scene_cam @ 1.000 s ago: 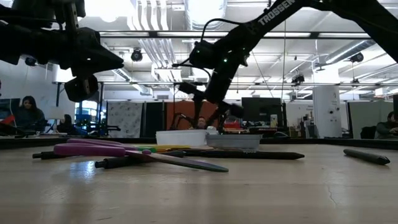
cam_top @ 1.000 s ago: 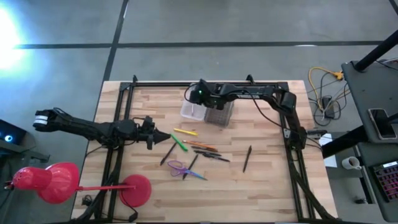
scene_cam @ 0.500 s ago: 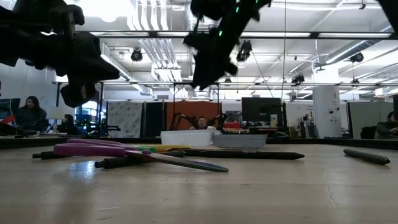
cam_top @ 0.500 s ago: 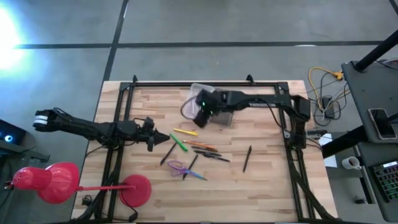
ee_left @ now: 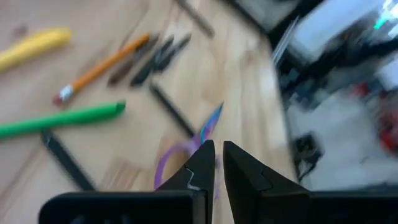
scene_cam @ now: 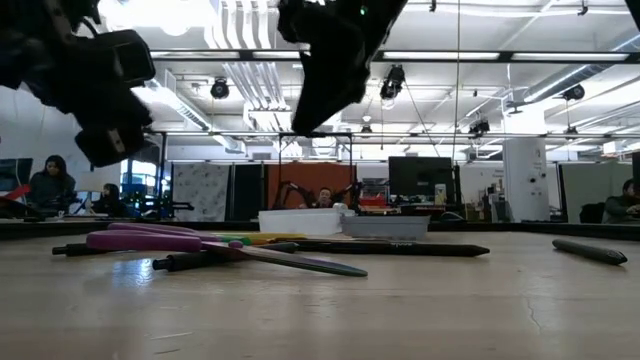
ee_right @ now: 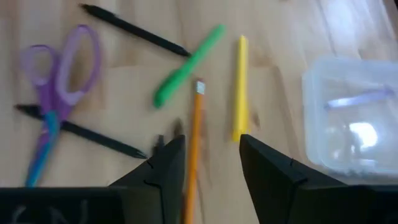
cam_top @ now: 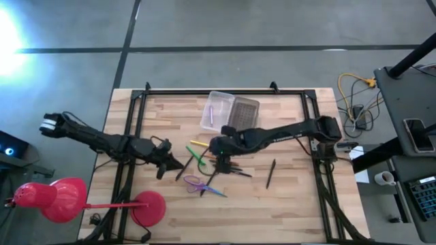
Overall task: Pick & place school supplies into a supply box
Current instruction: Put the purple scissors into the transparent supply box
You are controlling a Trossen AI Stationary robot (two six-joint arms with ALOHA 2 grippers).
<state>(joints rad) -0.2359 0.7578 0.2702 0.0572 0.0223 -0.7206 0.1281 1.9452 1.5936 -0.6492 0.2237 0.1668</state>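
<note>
The pens, pencils and markers lie loose at the table's middle: a yellow pen (cam_top: 203, 144) (ee_right: 239, 87), a green marker (cam_top: 195, 155) (ee_right: 189, 65), an orange pencil (cam_top: 219, 158) (ee_right: 196, 137), several black pens, and one black pen apart (cam_top: 270, 173). The purple-handled scissors (cam_top: 196, 184) (ee_right: 56, 68) lie near them. The clear tray (cam_top: 216, 111) (ee_right: 351, 118) holds a purple pen (ee_right: 354, 99); the grey lid (cam_top: 244, 111) lies beside it. My right gripper (cam_top: 221, 146) (ee_right: 211, 155) hovers open above the orange pencil. My left gripper (cam_top: 170, 162) (ee_left: 217, 165) is shut, off the table, left of the pile.
A dark frame runs round the wooden table (cam_top: 293, 204). A red lamp (cam_top: 61, 199) stands on the table's near left part. The tray (scene_cam: 295, 220) and lid (scene_cam: 380, 226) sit toward the far edge. Bare wood lies on the near and right sides.
My right gripper has swung from over the tray toward the near edge and now hangs above the pile of pens. The purple pen in the tray has come into view. My left gripper has shifted a little toward the pile and the near edge.
</note>
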